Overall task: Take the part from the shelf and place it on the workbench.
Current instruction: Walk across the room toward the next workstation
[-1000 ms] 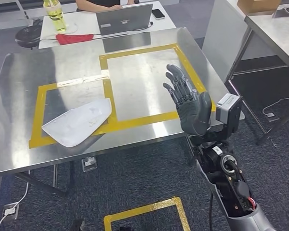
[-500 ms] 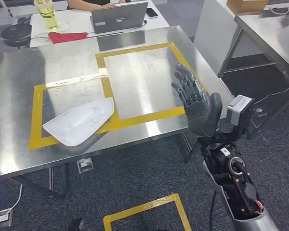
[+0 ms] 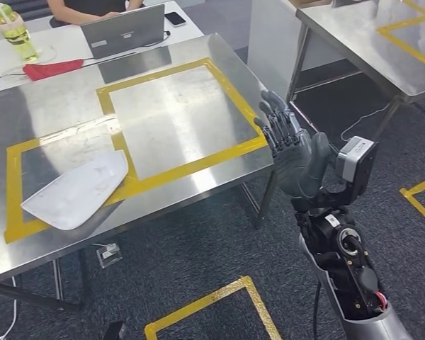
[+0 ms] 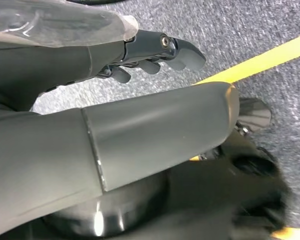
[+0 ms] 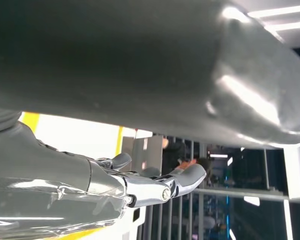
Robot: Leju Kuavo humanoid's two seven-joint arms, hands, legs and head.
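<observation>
i see the flat white part with a rounded edge [image 3: 76, 190] lying on the steel workbench with yellow tape frames [image 3: 200, 177], in the near left taped frame, one corner of it reaching over the tape strip between the two frames. no hand touches it

my right hand [image 3: 293, 152] is raised just off the bench's near right corner, palm turned toward the bench, its fingers [image 3: 274, 120] spread and extended upward with nothing in them. from the right wrist view the dark fingers [image 5: 167, 187] are stretched out straight and hold nothing

my left hand [image 4: 103, 130] hangs low over grey carpet with a strip of yellow floor tape [image 4: 261, 60]; the thick grey thumb lies straight and the darker fingers [image 4: 167, 50] are extended beyond it, apart from it, nothing between them

at the far edge, on a white table behind the bench, there is a grey laptop [image 3: 122, 32] with a person's arms behind it, a red cloth [image 3: 49, 69], a yellow-green bottle [image 3: 13, 32] and a dark phone [image 3: 176, 18]. a second steel table with yellow tape [image 3: 360, 49] stands to the right, well apart
</observation>
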